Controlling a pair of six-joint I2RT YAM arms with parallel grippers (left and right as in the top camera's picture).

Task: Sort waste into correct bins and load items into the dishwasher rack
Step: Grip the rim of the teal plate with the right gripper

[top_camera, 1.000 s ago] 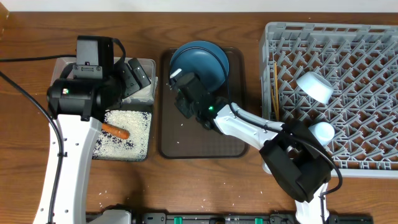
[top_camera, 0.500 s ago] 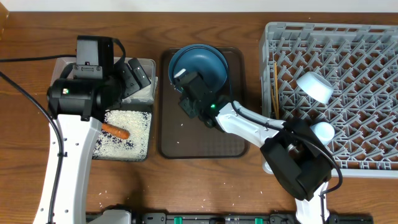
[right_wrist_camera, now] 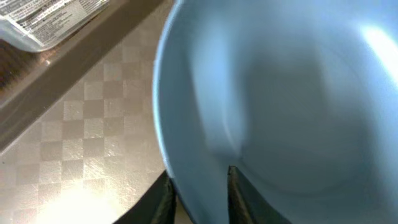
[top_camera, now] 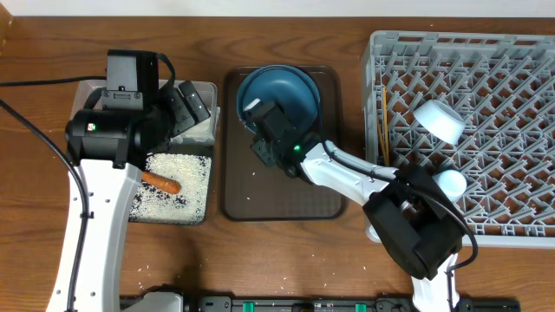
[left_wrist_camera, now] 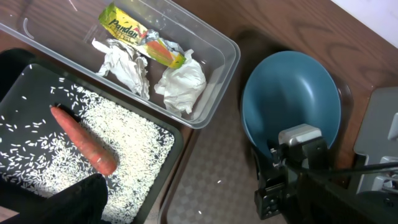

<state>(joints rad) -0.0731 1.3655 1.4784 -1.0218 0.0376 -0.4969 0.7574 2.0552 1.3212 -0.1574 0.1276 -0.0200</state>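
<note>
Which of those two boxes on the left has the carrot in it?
The shallow black tray: the carrot lies there on loose rice. The clear tub beside it holds crumpled paper and a yellow-green wrapper instead.

Bright even light; right wrist view blurred.

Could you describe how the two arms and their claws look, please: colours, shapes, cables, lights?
Both arms have smooth white links and bulky black joints, each with a small green light. A thin black cable runs by the left arm. The right arm ends in a black claw with two flat fingers.
</note>
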